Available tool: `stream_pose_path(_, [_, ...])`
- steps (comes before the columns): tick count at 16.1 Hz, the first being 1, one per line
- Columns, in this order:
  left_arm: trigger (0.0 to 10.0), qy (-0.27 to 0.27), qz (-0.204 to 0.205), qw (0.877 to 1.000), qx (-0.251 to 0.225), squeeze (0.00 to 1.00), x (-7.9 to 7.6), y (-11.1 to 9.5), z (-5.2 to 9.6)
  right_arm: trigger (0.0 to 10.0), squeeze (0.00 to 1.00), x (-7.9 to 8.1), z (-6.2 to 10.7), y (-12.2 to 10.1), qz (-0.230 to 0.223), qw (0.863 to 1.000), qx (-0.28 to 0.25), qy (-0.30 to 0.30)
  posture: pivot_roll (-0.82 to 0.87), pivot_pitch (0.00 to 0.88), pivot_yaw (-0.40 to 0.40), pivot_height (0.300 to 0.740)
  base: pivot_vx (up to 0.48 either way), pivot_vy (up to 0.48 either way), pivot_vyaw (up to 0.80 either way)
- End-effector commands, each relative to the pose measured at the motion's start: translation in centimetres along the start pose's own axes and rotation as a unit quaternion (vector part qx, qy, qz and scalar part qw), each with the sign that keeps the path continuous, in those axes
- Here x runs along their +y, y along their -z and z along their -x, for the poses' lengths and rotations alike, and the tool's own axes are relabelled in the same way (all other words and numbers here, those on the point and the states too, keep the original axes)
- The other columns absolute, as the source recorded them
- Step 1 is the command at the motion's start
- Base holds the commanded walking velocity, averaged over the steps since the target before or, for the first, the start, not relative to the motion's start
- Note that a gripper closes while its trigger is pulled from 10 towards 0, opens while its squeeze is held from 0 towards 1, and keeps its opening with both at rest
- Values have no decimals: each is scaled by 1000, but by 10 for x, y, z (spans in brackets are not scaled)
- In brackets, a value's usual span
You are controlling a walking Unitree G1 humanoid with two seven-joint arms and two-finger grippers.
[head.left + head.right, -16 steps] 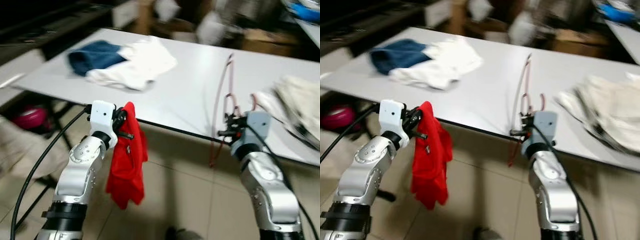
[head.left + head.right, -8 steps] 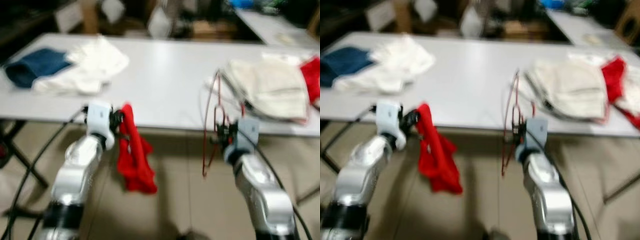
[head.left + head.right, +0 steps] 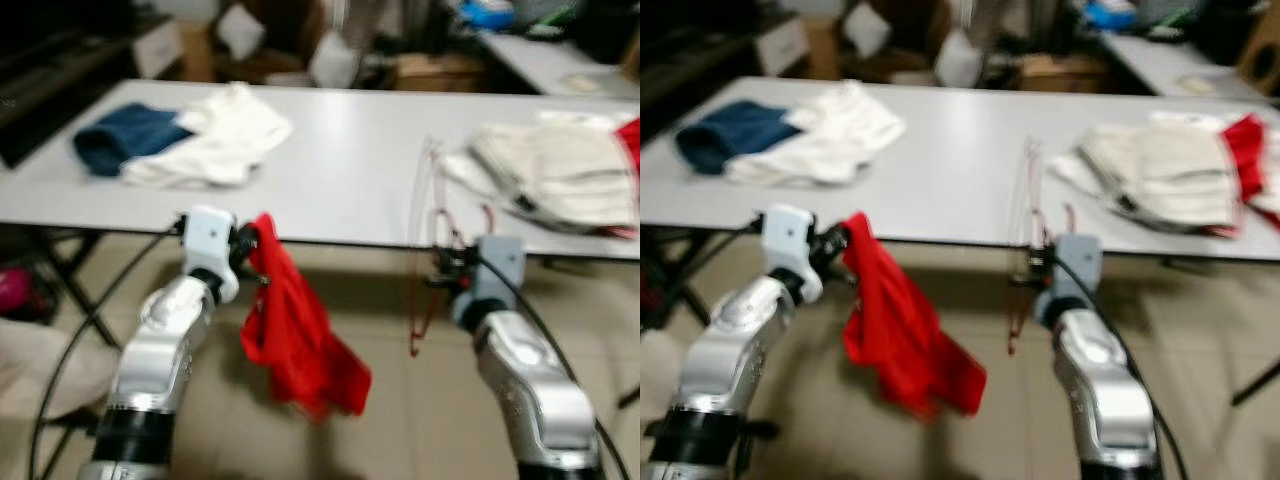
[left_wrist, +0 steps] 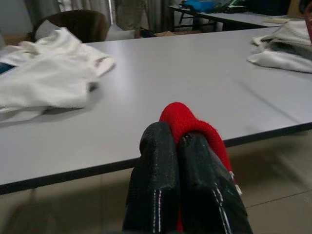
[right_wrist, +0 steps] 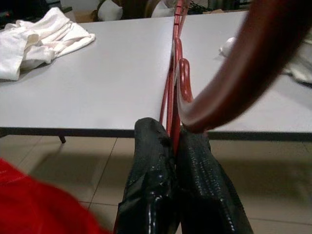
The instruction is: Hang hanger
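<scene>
Left gripper (image 4: 176, 146): my jaws are pressed together on a red cloth (image 3: 300, 335), which hangs off them just before the table (image 3: 350, 190) edge.
Right gripper (image 5: 171, 141): my jaws pinch the red hanger (image 3: 432, 250) about midway up its thin frame; it stands upright in front of the table edge, hook end near my wrist camera.
Hanger handling: I judge it light and stiff, thin and likely to twist, so a firm hold near the hook should steady it.
Cloth handling: soft, limp, sways freely.
On table: white clothes (image 3: 215, 145), blue cloth (image 3: 125, 135), another pale pile (image 3: 560, 170).
Blur: the head views are soft.
</scene>
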State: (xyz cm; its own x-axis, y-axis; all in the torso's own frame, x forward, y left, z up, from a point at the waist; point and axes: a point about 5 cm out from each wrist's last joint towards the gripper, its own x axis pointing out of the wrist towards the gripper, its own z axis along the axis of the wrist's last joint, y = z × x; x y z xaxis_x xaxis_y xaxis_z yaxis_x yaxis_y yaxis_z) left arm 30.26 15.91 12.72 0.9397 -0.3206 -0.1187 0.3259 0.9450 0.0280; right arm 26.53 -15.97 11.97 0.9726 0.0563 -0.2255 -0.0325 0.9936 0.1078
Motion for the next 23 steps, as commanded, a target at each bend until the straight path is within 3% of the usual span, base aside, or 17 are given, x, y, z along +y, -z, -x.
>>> stream_pose_path(1, [10000, -7, -9, 1000, -13, 0, 5, -8, 0, 10000, 0, 5, 0, -3, -6, 1000, -4, -7, -111, 0, 14, 740, 0, 439, 0])
stream_pose_path(7, [10000, 5, -1, 1000, -23, 0, 2, -10, -1, 10000, 0, 6, 1, -2, -7, 1000, 0, -10, -111, 0, 17, 740, 0, 210, -172])
stream_pose_path(11, [10000, -1, 32, 999, -41, 0, 6, -16, -2, 10000, 0, 9, 0, -6, 3, 1000, -10, -27, -111, 0, 11, 740, 0, 0, 0])
stream_pose_path(13, [10000, -5, 32, 999, -44, 0, 9, -19, -3, 10000, 0, 13, 0, -7, 13, 998, -11, -55, -111, 0, 6, 740, 283, 0, 0])
stream_pose_path(23, [10000, -1, 32, 998, -52, 0, 13, -23, -6, 10000, 0, 16, -1, -8, 27, 996, -12, -79, -110, 0, -1, 740, 306, 0, 0])
